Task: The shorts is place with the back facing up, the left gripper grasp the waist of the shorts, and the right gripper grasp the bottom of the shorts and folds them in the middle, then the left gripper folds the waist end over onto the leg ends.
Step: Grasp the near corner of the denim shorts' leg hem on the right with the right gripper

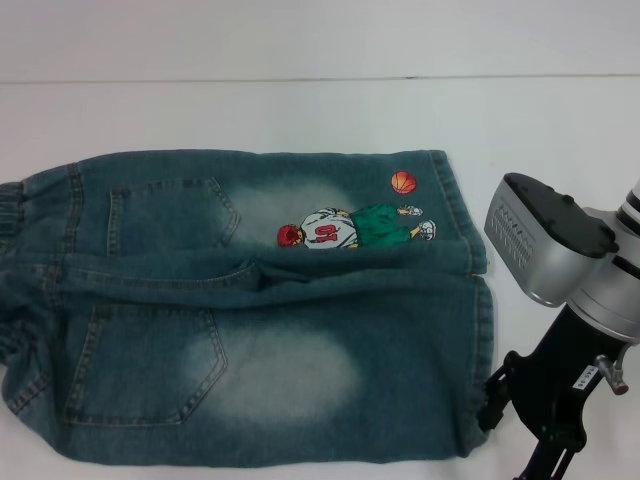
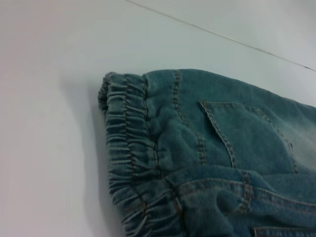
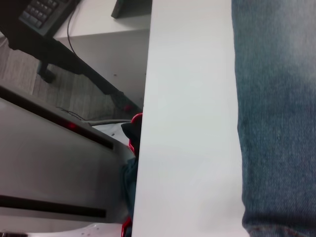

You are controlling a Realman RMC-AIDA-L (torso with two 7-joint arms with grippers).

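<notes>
Two back pockets are facing up as the shorts (image 1: 250,300) are lying flat on the white table (image 1: 300,110), waist (image 2: 131,158) leftward. Beside the leg hems (image 1: 478,330), the right gripper (image 1: 530,420) is hovering; its fingers are apart.

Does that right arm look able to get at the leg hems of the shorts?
Probably yes: the right pincer sits just beside the leg hems of the shorts, and nothing lies between them.
</notes>
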